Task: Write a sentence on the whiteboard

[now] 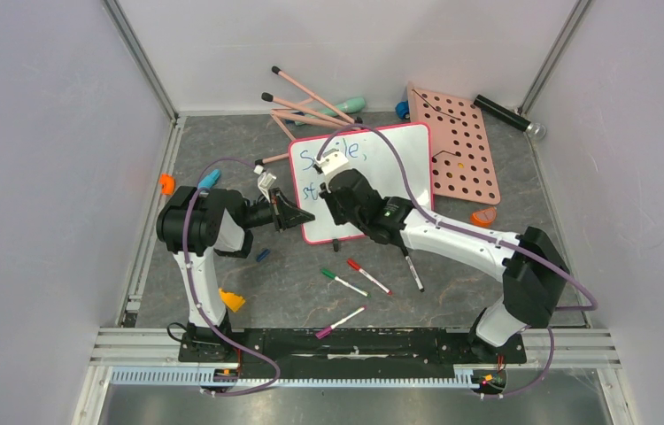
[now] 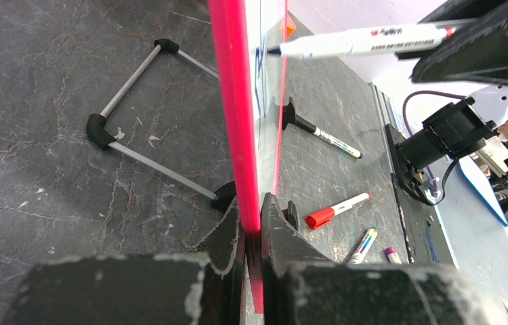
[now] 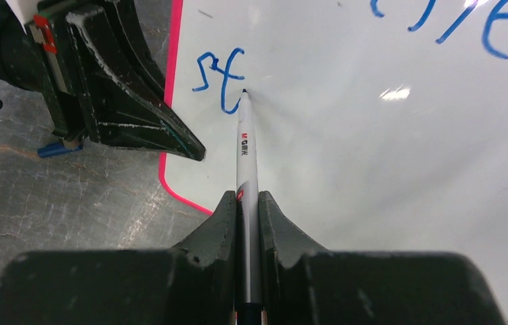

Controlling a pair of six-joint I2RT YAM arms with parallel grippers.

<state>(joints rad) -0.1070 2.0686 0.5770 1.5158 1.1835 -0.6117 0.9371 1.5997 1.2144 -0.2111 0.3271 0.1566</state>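
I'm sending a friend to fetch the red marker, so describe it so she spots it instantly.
Find the whiteboard, the big pink-rimmed white panel. Just in front of its near edge lie loose markers; the red marker sits between a green-capped marker and a black marker, the only one there with a red cap.

I note bright, even light; glare spots on whiteboard (image 3: 387, 135), upper right; wrist views' bottom foreground blurred.

Your left arm (image 1: 207, 288) and right arm (image 1: 461, 241): white shells, black joints, black bases. Purple cable (image 1: 189, 257) loops along each. Fingers (image 3: 214, 230) black, wedge-shaped, edges scuffed pale. Small red tab (image 3: 45, 34) on left wrist.
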